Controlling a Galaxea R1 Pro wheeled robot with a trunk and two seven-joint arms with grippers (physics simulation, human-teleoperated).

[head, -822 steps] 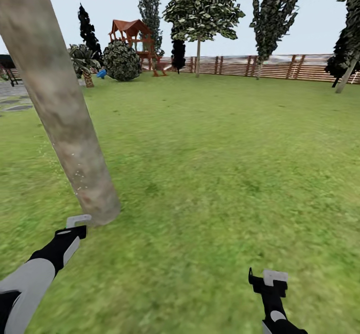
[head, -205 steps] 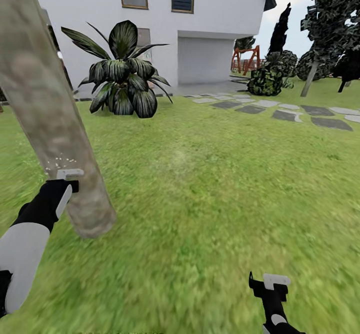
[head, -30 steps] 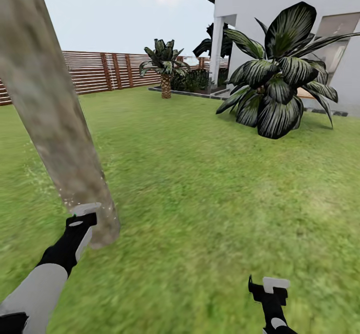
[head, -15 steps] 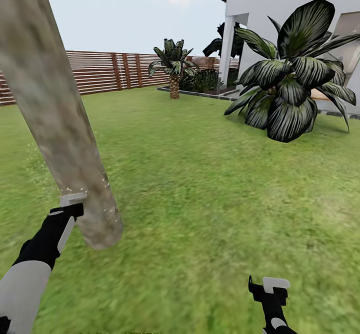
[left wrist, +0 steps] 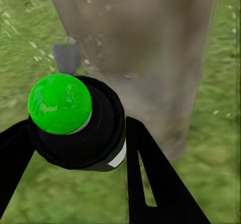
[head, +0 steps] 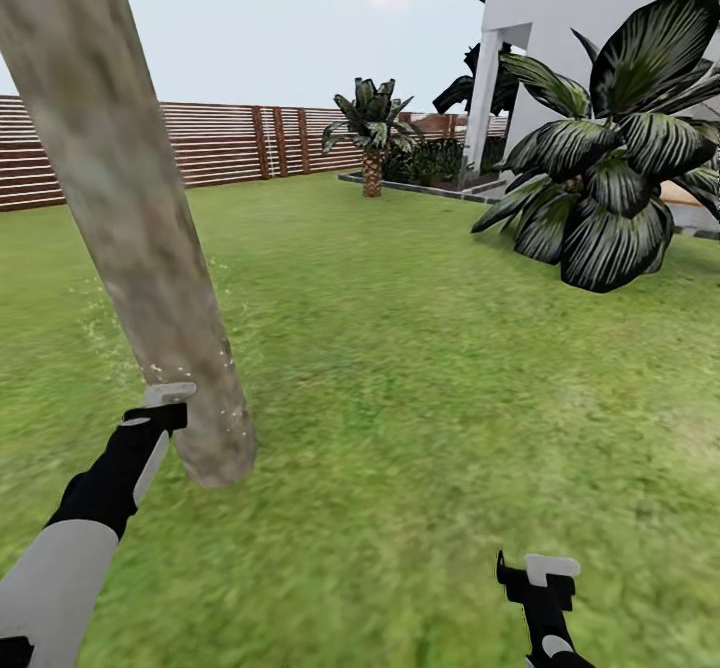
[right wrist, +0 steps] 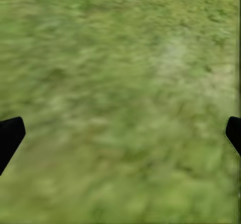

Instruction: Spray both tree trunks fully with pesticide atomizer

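We see the left gripper (left wrist: pixel 75 148) clamped around the pesticide atomizer (left wrist: pixel 75 121), its green cap between the black fingers, nozzle just beside the tree trunk (head: pixel 140 218) at near left. White pesticide specks (head: pixel 225 388) dot the bark. The right gripper (head: pixel 537 580) hangs wide and empty over grass (right wrist: pixel 120 83) at near right.

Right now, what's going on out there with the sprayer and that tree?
Left gripper shut on the atomizer, aimed at the tree trunk. White pesticide specks on the bark. Right gripper open over grass, empty. Nothing in the way.
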